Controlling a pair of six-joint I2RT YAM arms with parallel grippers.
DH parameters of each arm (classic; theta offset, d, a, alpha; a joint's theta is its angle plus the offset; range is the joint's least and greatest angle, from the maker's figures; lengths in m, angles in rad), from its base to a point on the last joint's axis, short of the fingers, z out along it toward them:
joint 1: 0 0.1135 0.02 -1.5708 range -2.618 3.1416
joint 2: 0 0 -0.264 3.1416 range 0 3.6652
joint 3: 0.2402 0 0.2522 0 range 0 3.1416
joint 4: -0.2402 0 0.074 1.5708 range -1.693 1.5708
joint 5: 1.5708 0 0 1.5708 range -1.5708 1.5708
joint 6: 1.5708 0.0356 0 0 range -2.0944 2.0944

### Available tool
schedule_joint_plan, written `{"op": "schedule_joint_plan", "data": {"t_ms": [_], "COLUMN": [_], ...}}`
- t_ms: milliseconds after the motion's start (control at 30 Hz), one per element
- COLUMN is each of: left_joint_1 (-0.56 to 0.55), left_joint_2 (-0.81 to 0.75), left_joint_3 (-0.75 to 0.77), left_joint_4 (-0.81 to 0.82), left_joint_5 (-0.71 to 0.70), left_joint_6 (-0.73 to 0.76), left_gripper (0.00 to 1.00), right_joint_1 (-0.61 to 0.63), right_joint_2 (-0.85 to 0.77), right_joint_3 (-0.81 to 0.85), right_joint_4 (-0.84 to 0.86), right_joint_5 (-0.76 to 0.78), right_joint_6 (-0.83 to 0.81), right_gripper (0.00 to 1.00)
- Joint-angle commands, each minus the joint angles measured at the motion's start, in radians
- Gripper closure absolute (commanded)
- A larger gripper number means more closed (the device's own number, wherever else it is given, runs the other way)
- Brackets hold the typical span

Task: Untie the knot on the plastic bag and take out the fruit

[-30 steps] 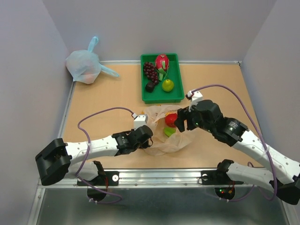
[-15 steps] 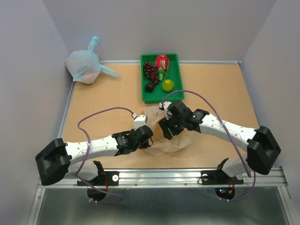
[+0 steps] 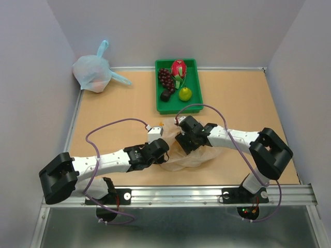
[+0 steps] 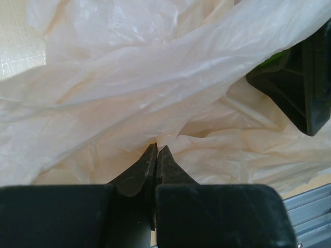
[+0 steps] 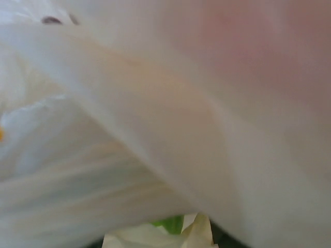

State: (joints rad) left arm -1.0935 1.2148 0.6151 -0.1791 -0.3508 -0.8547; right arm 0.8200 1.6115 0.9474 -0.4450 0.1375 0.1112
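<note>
The peach-orange plastic bag lies crumpled near the table's front, between my two grippers. My left gripper is shut on a fold of the plastic bag at its left edge, fingertips pressed together. My right gripper is pushed down into the bag's opening from the right. Plastic film fills the right wrist view and hides its fingers; a sliver of a green piece shows below. The red apple is hidden. Dragon fruit, grapes and a yellow-green piece lie in the green tray.
A knotted pale blue bag sits at the back left corner. The green tray stands at the back middle. Walls close the table on three sides. A metal rail runs along the front edge.
My right arm has swung left and down into the bag's opening, covering the red apple and green piece that showed before. The left gripper has kept its hold on the bag.
</note>
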Motion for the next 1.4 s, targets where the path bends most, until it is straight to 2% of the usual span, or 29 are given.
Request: {"op": "schedule_joint_plan", "data": {"t_ms": [0,67,100,200,367,533,633,833,933,1067,1167,1267,1367], "left_joint_1": [-0.005,-0.006,-0.006,-0.008,-0.006,-0.008,-0.008,-0.019,-0.020,-0.025,-0.026,-0.026,-0.026], "left_joint_2": [-0.001,0.002,0.005,0.003,0.000,0.009,0.018,0.014,0.000,-0.026,-0.055,-0.067,-0.081], "left_joint_3": [0.015,0.018,0.018,0.020,0.025,0.032,0.037,0.029,0.015,-0.018,-0.034,-0.044,-0.055], "left_joint_4": [0.006,0.006,0.006,0.006,0.004,0.006,0.006,0.006,0.004,0.003,-0.005,-0.013,-0.013], "left_joint_5": [-0.019,-0.019,-0.017,-0.017,-0.016,-0.013,-0.007,-0.001,0.006,0.021,0.024,0.021,0.018], "left_joint_6": [-0.004,-0.003,-0.001,-0.001,-0.001,0.002,0.008,-0.001,-0.007,-0.020,-0.023,-0.029,-0.030], "left_gripper": [0.92,0.92,0.92,0.92,0.92,0.92,0.92,0.92,0.92,0.92,0.92,0.92,0.92], "right_joint_1": [0.010,0.013,0.016,0.019,0.018,0.019,0.018,0.018,0.018,0.018,0.011,-0.022,-0.076], "right_joint_2": [0.004,-0.012,-0.021,-0.090,-0.244,-0.398,-0.492,-0.633,-0.639,-0.564,-0.426,-0.331,-0.157], "right_joint_3": [-0.042,-0.045,-0.048,-0.061,-0.093,-0.125,-0.147,-0.187,-0.161,-0.070,0.045,0.120,0.270], "right_joint_4": [0.071,0.078,0.080,0.088,0.089,0.127,0.205,0.370,0.400,0.405,0.405,0.405,0.405], "right_joint_5": [0.031,0.027,0.016,-0.050,-0.172,-0.291,-0.332,-0.285,-0.218,-0.006,0.143,0.186,0.188], "right_joint_6": [0.021,0.024,0.021,0.004,-0.008,-0.028,-0.033,0.013,0.039,0.033,-0.011,-0.031,-0.016], "right_gripper": [0.42,0.53,0.65,0.82,0.94,0.94,0.95,0.95,0.95,0.95,0.95,0.95,0.94]}}
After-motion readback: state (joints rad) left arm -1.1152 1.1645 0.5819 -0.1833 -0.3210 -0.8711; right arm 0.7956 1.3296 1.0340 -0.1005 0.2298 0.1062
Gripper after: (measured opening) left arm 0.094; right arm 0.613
